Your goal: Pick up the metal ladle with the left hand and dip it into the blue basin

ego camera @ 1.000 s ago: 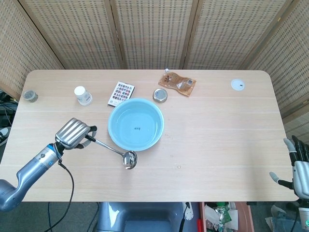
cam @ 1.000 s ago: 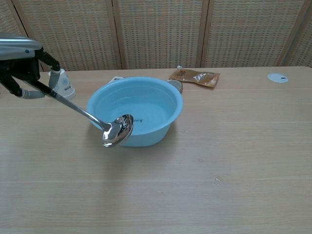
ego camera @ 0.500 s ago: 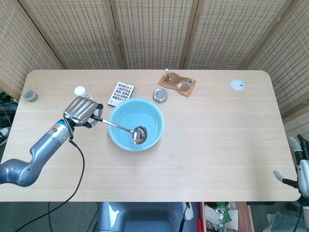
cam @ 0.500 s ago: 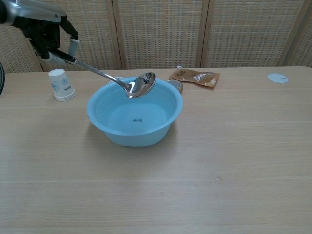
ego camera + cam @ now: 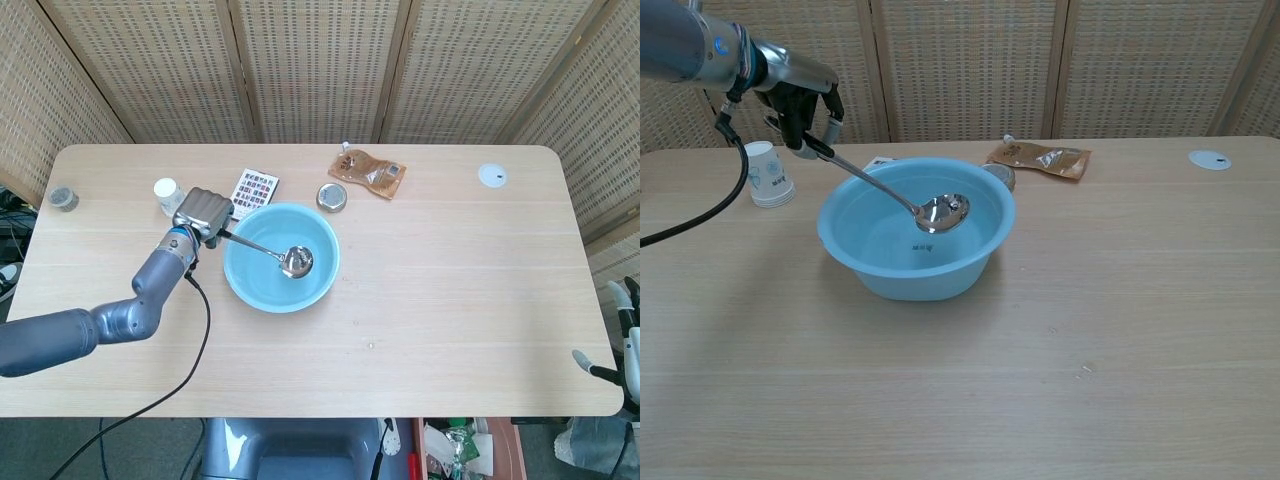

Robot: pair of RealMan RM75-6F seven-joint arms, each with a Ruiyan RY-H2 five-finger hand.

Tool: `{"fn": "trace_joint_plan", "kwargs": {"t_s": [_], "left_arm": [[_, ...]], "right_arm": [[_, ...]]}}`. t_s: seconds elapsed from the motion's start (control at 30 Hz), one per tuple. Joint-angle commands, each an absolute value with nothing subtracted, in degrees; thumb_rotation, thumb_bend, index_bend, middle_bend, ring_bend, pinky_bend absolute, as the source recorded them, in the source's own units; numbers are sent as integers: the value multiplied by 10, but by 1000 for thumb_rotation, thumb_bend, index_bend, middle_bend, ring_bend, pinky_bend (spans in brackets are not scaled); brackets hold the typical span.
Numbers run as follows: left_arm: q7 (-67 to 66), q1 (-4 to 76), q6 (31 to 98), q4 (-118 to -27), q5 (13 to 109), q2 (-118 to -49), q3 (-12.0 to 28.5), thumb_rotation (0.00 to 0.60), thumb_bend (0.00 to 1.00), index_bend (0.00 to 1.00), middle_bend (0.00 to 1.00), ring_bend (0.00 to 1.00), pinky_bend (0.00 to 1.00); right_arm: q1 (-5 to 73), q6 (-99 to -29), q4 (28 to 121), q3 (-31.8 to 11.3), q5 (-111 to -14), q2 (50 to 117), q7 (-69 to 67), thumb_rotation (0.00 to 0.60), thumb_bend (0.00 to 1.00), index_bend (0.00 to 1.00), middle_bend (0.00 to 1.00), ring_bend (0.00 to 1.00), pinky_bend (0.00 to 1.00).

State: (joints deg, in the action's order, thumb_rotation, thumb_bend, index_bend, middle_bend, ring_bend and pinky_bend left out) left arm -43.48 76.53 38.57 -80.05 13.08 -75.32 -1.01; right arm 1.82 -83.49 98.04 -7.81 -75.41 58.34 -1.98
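Metal ladle [image 5: 910,204] has dropped since half a second ago: my left hand [image 5: 800,108] grips its handle, and the bowl now sits below the blue basin [image 5: 990,245] rim, so I judge the dip only just begun. Right hand [image 5: 628,345] idles with fingers apart.

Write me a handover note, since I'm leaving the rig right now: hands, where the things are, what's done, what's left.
Left hand: holds the ladle by the handle's end, raised behind the basin's left rim.
Right hand: at the table's right edge, holding nothing, fingers apart.
Ladle: angled down, bowl inside the basin, below the rim.
Done: ladle picked up and brought into the basin.
Left: the bowl is still above the bottom, and whether it touches any water can't be told; lower it further to complete the dip.
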Motion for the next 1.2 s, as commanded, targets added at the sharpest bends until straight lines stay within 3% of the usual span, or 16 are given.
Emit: {"fn": "trace_joint_plan", "kwargs": {"t_s": [0.03,0.63,0.87,1.2], "left_arm": [[-455,788,384,-773,98,-784,-31,600,621,1000,1000,1000,1000],[-526,836,388,-705,4,-848,-64,600,625,1000,1000,1000,1000],[-593,863,420,-683,-36,-885,-84,600,661,1000,1000,1000,1000],[-669,879,454,-667,-80,-919,-78,600,685,1000,1000,1000,1000]], "right_arm": [[18,-835,980,-79,-753,583,-20,600,0,0,0,0,0],[18,-836,981,-78,-754,583,-19,600,0,0,0,0,0],[17,-836,980,-79,-754,581,-27,600,0,0,0,0,0],[16,-835,977,-81,-753,577,-39,600,0,0,0,0,0]]}}
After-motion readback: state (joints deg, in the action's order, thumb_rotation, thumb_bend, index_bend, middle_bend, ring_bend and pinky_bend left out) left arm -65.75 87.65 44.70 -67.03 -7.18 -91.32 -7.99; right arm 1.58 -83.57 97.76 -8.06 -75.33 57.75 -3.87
